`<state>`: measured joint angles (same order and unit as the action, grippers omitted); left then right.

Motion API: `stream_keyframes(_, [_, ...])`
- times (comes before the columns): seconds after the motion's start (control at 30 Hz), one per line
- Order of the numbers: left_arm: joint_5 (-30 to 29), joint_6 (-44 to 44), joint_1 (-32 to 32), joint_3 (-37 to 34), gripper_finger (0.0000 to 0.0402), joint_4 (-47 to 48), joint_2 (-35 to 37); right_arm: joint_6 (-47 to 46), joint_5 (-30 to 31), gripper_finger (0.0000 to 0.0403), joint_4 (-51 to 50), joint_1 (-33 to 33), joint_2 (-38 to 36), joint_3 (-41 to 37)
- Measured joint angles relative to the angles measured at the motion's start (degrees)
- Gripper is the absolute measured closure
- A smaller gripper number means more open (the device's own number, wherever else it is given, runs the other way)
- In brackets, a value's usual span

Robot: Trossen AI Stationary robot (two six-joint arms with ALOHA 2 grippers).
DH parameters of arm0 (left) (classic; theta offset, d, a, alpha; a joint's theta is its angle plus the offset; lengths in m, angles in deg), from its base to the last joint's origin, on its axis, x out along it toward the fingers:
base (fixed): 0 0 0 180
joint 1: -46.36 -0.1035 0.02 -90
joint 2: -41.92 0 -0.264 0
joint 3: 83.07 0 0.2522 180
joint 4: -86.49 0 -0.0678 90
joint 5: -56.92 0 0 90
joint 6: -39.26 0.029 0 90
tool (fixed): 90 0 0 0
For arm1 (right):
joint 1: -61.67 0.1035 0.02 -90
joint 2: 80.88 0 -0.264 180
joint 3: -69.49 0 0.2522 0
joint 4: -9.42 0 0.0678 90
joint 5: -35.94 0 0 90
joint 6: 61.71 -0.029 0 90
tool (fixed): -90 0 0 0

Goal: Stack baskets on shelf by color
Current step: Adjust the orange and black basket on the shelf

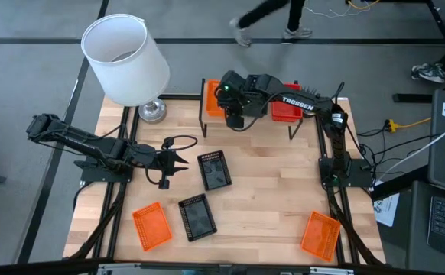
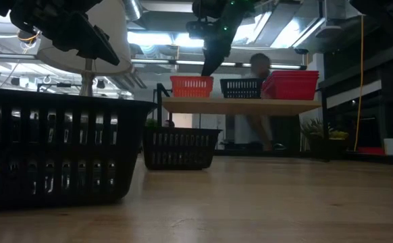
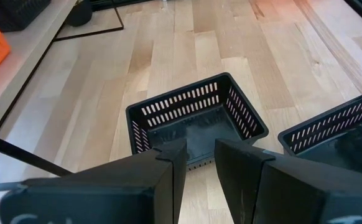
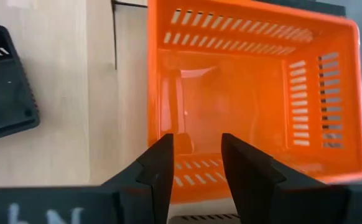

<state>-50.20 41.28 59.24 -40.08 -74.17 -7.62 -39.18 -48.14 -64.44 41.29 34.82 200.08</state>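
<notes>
Currently, nearest on the light-wood counter lie three loose baskets in a rough row: an orange perforated plastic basket at near left, a black mesh basket beside it, and a second orange basket tilted at the near right corner.

Mid-counter, another black perforated basket sits upright, just right of the left tool. Left arm reaches in from the left edge, well above the counter. Its fingers stand slightly apart with a narrow gap, nothing between them; the tool is just short of this basket's near wall, not touching. The left wrist view catches the corner of the other black basket beside it.

Far side: the low wooden shelf on thin black legs carries, left to right, an orange basket, a black basket, and a red basket. In the high view the black one is hidden under the right arm. The right tool hangs above the orange basket on the shelf; fingers parted, empty, near the basket's rim, contact not discernible.

A white lamp shade on a metal base stands off the far left corner. A person shows behind the shelf.
</notes>
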Motion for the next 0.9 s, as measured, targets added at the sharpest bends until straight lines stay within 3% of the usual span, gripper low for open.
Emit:
stream_keyframes(0.17, [0.0,0.0,0.0,0.0,0.0325,0.0,0.0,0.0,0.4,0.0267,0.0,0.1,0.0,0.0])
stream_keyframes(0.33, [0.0,0.0,0.0,0.0,0.0325,0.0,0.0,0.3,6.2,0.0267,-0.1,0.1,0.0,0.0])
stream_keyframes(0.9, [0.0,-0.1,0.0,0.0,0.0325,0.0,0.0,0.7,6.6,0.0267,-1.2,0.0,0.0,0.0])
